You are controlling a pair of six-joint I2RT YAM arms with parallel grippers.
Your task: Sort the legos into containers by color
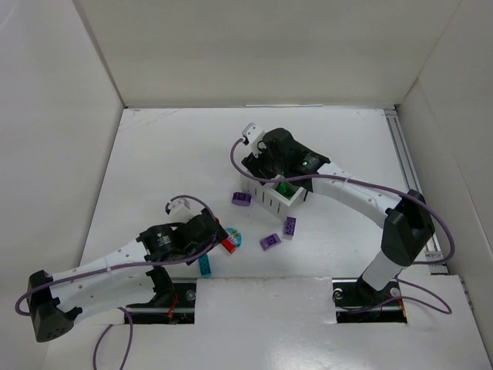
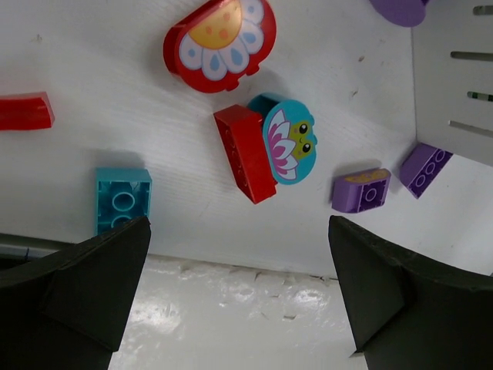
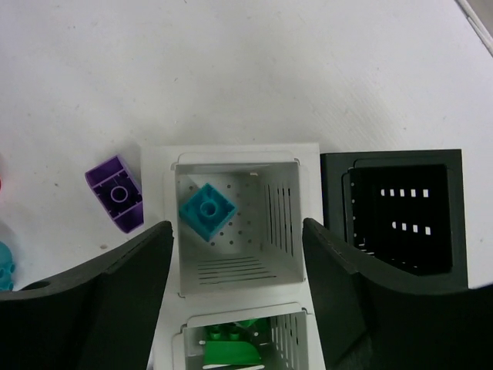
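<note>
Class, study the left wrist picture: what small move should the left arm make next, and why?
Probably lower the open left claw straight down over the red brick. That brick lies loose, roughly centred under the claw, and the claw holds nothing. The teal flower piece touches the brick, so go gently.

Top cam overhead, wide, L wrist close over legos (image 2: 245, 154), R over bins (image 3: 235, 156)

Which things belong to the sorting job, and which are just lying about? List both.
Job: white bins, black bin, teal brick and green bricks already binned, loose red brick, purple brick, teal flower brick.
Not the job: purple cable, side rail.
</note>
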